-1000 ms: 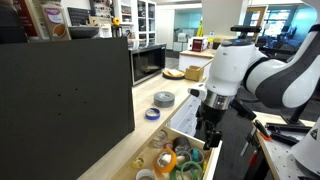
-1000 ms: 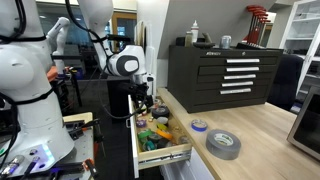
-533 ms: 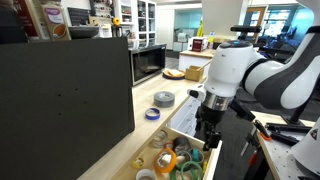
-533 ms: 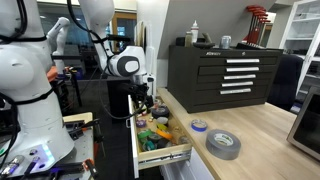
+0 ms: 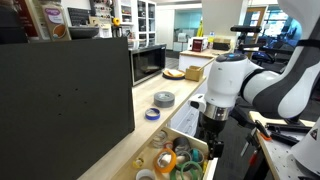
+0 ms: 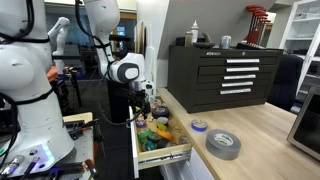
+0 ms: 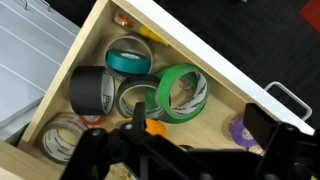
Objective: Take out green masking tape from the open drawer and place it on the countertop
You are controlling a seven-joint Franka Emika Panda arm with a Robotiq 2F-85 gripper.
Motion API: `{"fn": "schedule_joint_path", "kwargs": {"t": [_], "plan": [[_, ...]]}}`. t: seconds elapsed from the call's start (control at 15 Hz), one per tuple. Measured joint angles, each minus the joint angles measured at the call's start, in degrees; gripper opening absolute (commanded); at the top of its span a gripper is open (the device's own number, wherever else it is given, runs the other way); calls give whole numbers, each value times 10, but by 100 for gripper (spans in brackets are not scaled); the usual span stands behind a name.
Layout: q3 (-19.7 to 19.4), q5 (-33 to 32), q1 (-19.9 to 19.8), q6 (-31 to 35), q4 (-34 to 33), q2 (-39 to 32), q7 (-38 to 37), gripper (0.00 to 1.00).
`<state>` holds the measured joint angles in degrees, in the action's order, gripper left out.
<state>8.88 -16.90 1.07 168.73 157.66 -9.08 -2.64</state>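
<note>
The bright green masking tape roll leans tilted in the open wooden drawer, just ahead of the black Robotiq gripper, whose jaws stand spread wide above it without touching it. A grey tape roll presses against its side, with a black roll and a teal roll close by. The white drawer front runs just beside it.

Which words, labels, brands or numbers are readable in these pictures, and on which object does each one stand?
No text is readable.
Black metal tool chest: any brand mark is too small.
Brown boxes on the back shelf: print blurred.
Green tape roll: print on the inner core unreadable.
</note>
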Motion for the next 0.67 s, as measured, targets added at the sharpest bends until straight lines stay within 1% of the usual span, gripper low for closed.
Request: {"fn": "schedule_joint_path", "kwargs": {"t": [0.27,0.67], "plan": [[0,-6,7,16,-24,-53,1,100],[-2,-21,15,16,-84,-129,12,100]]}}
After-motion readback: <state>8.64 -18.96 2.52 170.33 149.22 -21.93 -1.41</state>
